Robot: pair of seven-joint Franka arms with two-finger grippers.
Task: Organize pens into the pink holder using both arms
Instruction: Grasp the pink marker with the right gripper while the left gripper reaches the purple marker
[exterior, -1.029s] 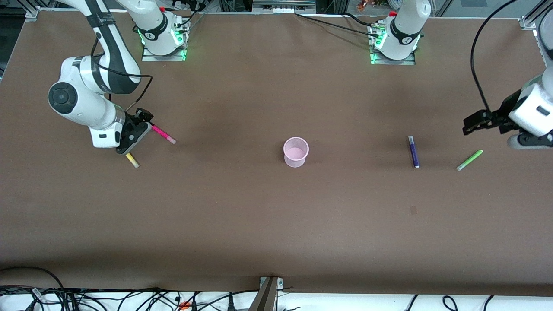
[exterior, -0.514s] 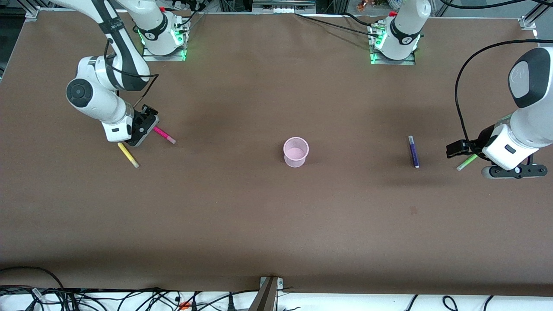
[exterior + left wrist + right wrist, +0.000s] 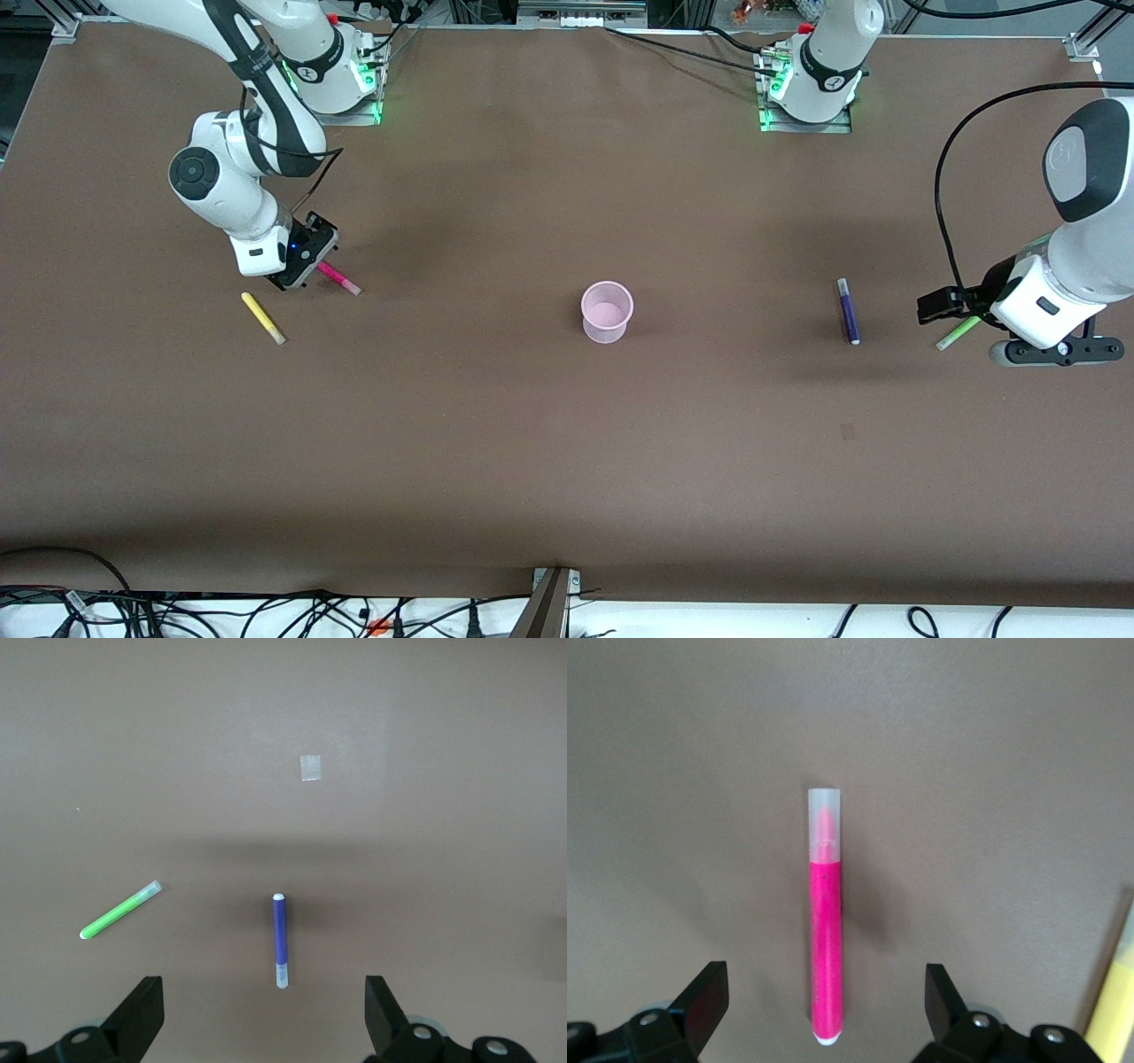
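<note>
While the right hand (image 3: 306, 266) hangs low over the pink pen (image 3: 337, 278) with its fingers spread wide on either side of the barrel, the step in hand looks like the first pickup, and doing it well probably means dropping straight down and closing across the middle of the barrel, not the pale cap, so the pen does not swing when lifted. All 4 pens lie flat on the table (image 3: 567, 443): the yellow pen (image 3: 263, 318) sits just beside the pink one toward the right arm's end, close enough that a sloppy descent could nudge it. The left hand (image 3: 966, 310) is high over the purple pen, fingers likewise apart and holding nothing, with the green pen off to one side. The pink cup (image 3: 607, 311) stands upright and empty mid-table, well apart from every pen.
</note>
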